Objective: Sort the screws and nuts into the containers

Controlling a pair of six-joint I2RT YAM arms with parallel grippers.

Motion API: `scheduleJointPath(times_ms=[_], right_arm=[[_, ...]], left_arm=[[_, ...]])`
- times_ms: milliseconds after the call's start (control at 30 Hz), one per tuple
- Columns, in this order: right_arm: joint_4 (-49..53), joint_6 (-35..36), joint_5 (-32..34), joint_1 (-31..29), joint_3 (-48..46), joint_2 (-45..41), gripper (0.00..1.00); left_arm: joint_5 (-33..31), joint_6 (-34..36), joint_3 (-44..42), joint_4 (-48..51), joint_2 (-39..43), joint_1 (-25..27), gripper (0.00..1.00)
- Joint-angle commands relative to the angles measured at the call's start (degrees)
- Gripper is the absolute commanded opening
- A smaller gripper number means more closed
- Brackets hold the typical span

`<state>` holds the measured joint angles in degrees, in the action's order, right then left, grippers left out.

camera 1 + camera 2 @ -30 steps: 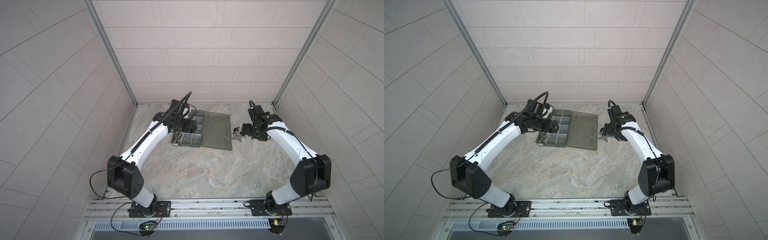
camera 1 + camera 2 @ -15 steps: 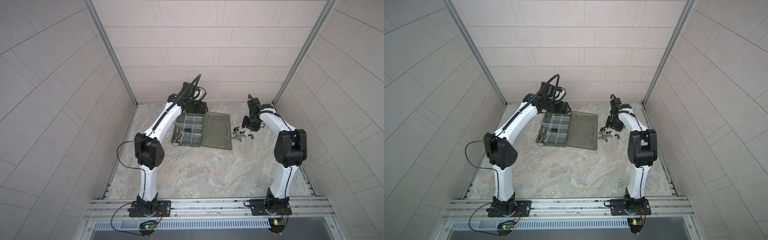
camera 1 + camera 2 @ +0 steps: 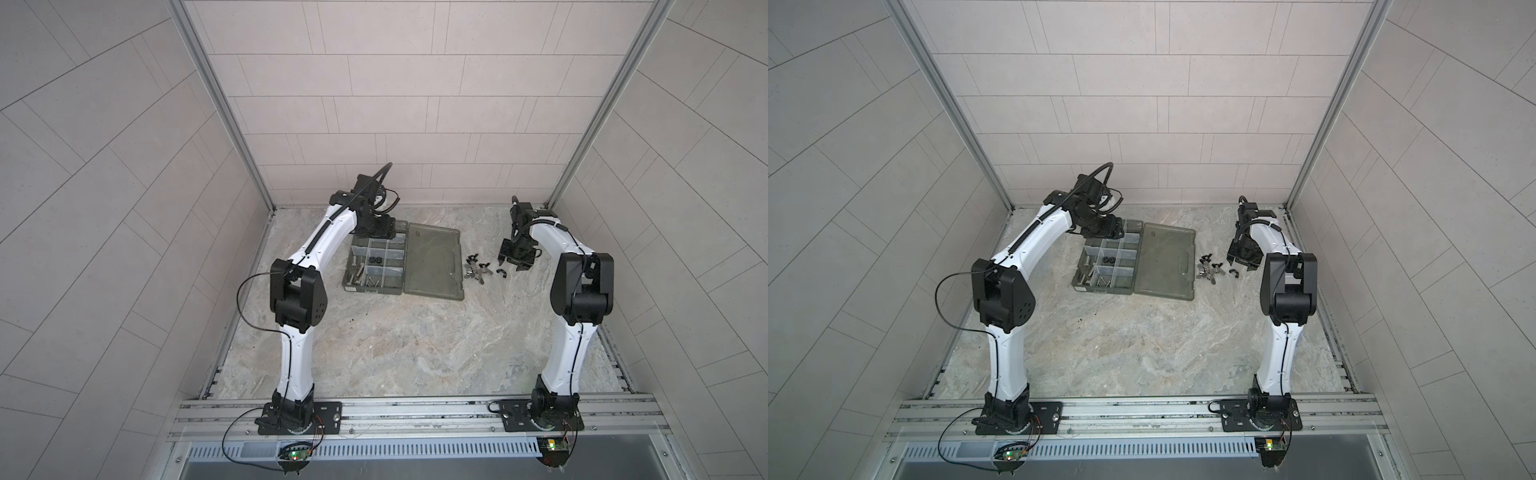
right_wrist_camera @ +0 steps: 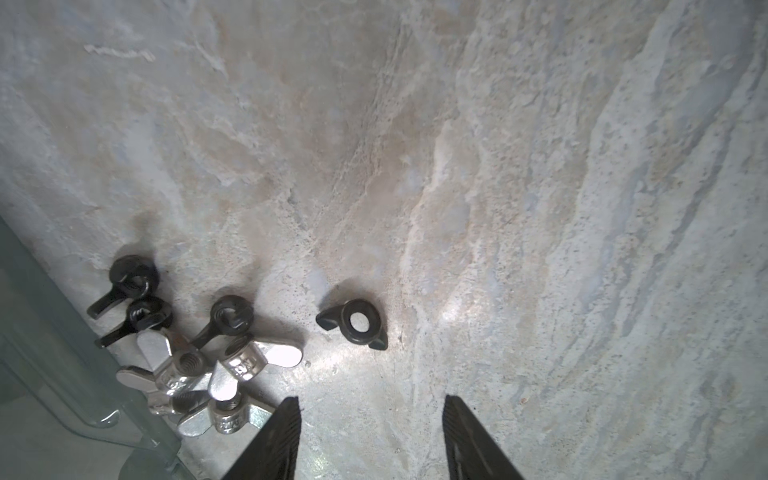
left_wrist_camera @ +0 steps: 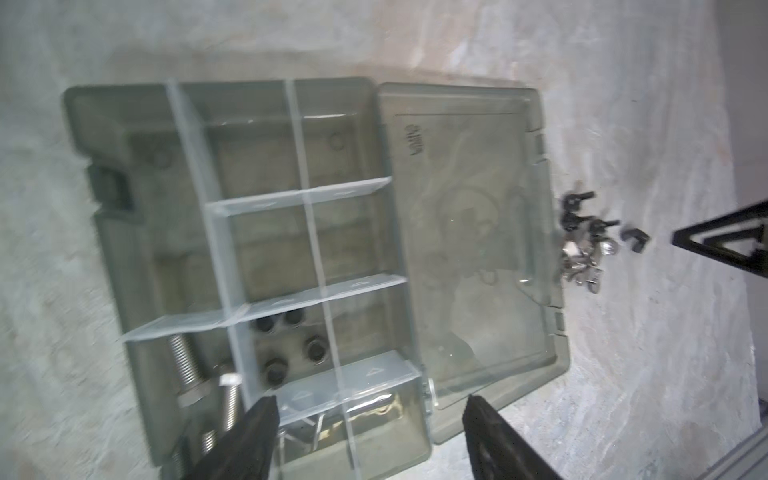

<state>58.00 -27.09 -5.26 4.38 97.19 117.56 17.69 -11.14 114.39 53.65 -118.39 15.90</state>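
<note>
My right gripper [image 4: 370, 401] hangs parted and empty just short of the lone black metal wing nut [image 4: 353, 324], lined up to straddle it.

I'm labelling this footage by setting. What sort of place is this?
Likely an enclosed robot test cell: pale panelled walls on three sides, a stone-patterned table, and an aluminium mounting rail in front.

Silver bolts [image 5: 185, 365], black hex nuts [image 5: 314, 349] in compartments [image 5: 303, 195], wing nuts [image 4: 245, 359] heaped outside
</note>
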Motion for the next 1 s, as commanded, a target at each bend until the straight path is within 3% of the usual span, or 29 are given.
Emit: scheduleJointPath(times_ms=[0,133,333,600,967], right_arm=[[3.5,3.8,4.4,-0.3,0.5,1.0,0.53],[2.0,6.0,6.2,-0.2,-0.6,1.4,0.46],[0.0,4.7,1.2,0.0,0.2,4.7,0.46],[-3.4,2.2,-2.0,-0.1,-0.2,6.1,0.49],[-3.2,1.4,-2.6,0.4,0.3,7.7,0.52]], left_arm=[[-1.2,-3.0,-6.2,-2.6,6.1,-5.0,0.75],[-2.8,-3.5,-15.1,-8.3,11.9,-7.2,0.75],[-5.2,-6.0,-23.1,-12.2,16.3,-11.4,0.75],[-4.8,-7.6,-24.9,-13.6,14.6,-15.7,0.75],[-3.9,-8.1,-24.6,-15.1,10.0,-16.0,0.75]])
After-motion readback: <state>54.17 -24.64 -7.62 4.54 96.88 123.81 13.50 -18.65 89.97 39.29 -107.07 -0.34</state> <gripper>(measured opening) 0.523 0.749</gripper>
